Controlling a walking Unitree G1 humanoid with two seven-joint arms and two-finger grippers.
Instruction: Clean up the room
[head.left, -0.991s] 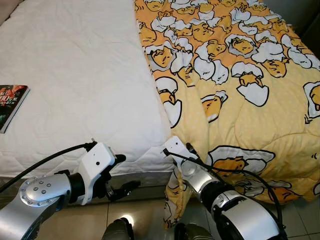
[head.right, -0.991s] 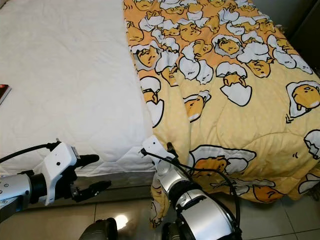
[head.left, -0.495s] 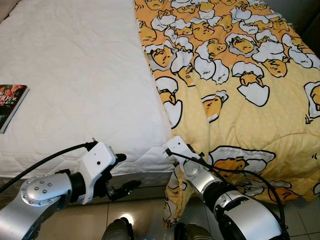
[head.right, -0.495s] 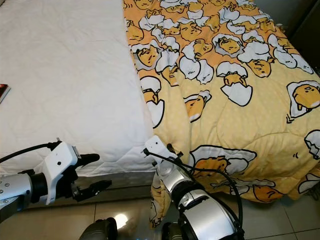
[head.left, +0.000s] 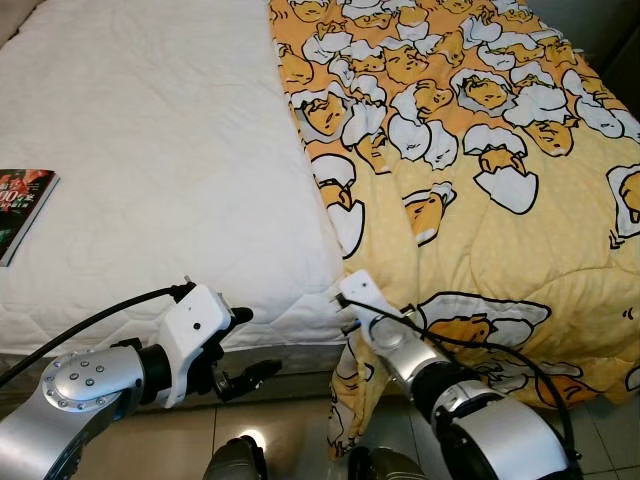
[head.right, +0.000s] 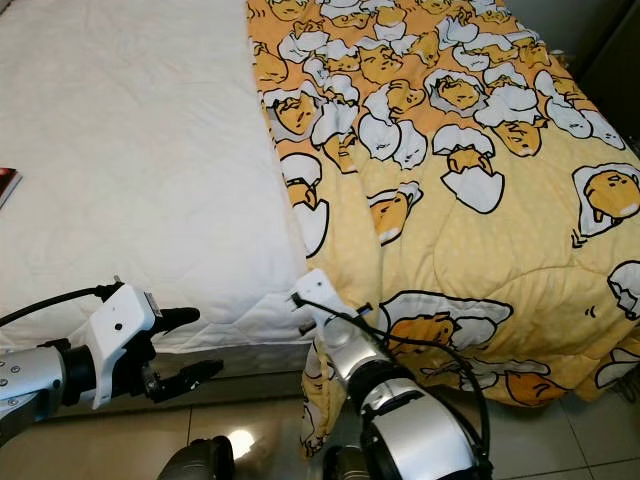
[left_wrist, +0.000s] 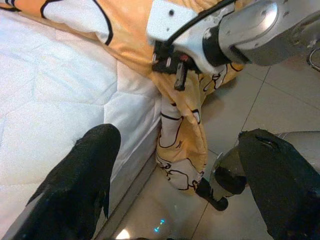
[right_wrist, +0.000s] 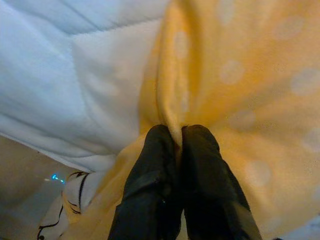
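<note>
Right hand (right_wrist: 176, 142) pinched shut on fold of yellow blanket (head.left: 480, 150) at bed's foot edge, where blanket corner droops toward floor. Left hand (left_wrist: 175, 165) open, fingers wide apart, hovering just off same edge, near the hanging corner.

Risk: grip is thin fold only; a hard pull could slip cloth free, or drag whole blanket off bed.

White mattress (head.left: 150, 150) bare on left half, blanket covers right half. Book (head.left: 22, 208) at mattress's left edge. Glossy tiled floor (left_wrist: 260, 105) below.

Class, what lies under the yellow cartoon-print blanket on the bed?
A white quilted mattress shows beside the blanket and runs beneath it; anything else under the blanket is hidden.
</note>
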